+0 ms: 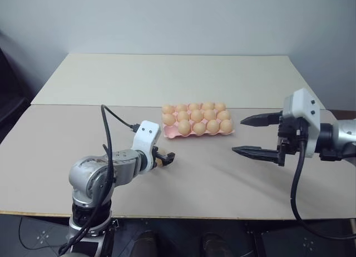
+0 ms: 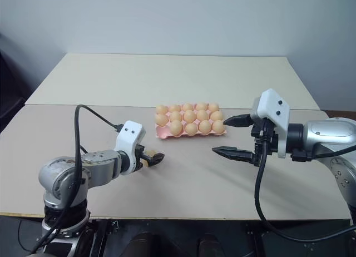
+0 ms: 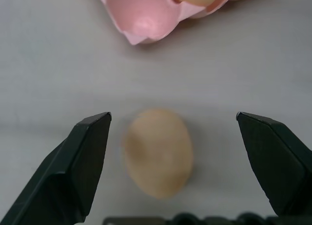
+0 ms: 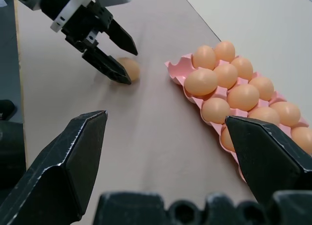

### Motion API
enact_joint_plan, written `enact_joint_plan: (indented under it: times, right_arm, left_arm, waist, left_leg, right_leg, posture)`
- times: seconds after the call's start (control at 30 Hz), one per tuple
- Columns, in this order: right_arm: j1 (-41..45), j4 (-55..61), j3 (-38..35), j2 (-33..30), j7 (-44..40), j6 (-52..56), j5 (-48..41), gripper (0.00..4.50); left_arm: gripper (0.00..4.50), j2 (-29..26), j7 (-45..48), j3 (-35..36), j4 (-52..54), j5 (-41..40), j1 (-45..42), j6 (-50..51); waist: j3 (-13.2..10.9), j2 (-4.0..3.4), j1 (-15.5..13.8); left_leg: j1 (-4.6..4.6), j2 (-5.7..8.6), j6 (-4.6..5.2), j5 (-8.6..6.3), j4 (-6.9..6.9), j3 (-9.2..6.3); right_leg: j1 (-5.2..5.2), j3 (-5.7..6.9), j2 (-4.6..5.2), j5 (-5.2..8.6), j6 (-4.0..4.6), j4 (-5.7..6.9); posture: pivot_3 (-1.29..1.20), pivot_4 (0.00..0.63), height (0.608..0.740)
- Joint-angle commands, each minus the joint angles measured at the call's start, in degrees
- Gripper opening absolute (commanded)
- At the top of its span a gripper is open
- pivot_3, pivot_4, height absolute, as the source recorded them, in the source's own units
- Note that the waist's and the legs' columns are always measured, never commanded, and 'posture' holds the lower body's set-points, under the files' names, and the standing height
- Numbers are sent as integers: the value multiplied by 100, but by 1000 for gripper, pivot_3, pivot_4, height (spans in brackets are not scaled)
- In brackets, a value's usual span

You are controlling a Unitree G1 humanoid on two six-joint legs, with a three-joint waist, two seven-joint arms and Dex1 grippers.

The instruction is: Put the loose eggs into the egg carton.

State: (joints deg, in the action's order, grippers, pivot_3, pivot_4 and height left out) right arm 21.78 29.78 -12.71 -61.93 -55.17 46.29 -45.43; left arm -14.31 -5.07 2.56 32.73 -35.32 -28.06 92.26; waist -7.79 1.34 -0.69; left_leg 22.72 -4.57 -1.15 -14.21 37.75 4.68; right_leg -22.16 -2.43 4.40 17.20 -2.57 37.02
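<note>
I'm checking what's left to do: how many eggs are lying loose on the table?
1. The loose egg lies on the table between the open left end effector's fingers, beside the egg carton's empty corner cup.

A pale beige table (image 1: 183,179) spans the near scene. A second, matching table (image 1: 167,79) butts against its far edge. A plain pale wall (image 1: 178,18) stands behind.

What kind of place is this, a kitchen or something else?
Probably a lab or test room, not a kitchen: a bare pale table against a plain wall, holding just a pink egg carton and one loose egg, with cabled robot arms over it.
</note>
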Motion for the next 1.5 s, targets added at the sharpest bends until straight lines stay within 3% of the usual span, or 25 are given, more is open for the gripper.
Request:
enact_joint_plan:
  times: [0.03, 0.8, 0.9, 1.13, 1.37, 1.5]
  right_arm:
    - [-19, 136, -370, -176, -69, 50, -136, 4500]
    - [-164, 314, -594, -304, 62, 170, -299, 4500]
    - [-184, 300, -594, -312, 57, 145, -294, 4500]
    - [-196, 308, -575, -294, 52, 139, -308, 4500]
    - [-127, 274, -496, -262, 62, 113, -292, 4500]
    - [-83, 245, -438, -247, 65, 99, -273, 4500]
  left_arm:
    - [4486, 205, -163, -60, 9, 221, 75, 24]
    - [4486, 587, 252, -520, -507, 1073, 103, -53]
    - [3884, 580, 322, -557, -519, 1169, 89, -104]
    - [1842, 554, 485, -552, -422, 1343, 122, -85]
    - [1754, 427, 541, -546, -322, 1583, 57, -342]
    - [1748, 364, 658, -346, -114, 1575, -392, -410]
  waist:
    - [0, 0, 0]
    - [11, -14, -13]
    - [13, -17, -13]
    - [13, -17, -17]
    - [13, -16, -11]
    - [10, -13, -15]
  left_leg:
    - [1, 0, 0, 0, 0, 0]
    - [-1, 5, 0, 0, 0, -3]
    - [-8, 5, 0, 0, 1, -3]
    - [-2, 7, 1, 0, 0, -4]
    - [-4, 7, 1, -1, 0, -6]
    - [3, 6, 1, -1, 0, -7]
  right_leg:
    - [0, 0, 0, 0, 0, -2]
    - [5, 1, 3, 0, 0, -1]
    - [11, 1, 3, 0, 0, -1]
    - [10, 2, 4, 0, 0, -5]
    - [10, 2, 3, 0, -1, -4]
    - [4, 3, 3, 0, -1, -4]
  posture:
    - [0, 150, 740]
    - [0, 150, 740]
    - [0, 150, 740]
    - [0, 150, 740]
    - [0, 150, 740]
    - [0, 150, 740]
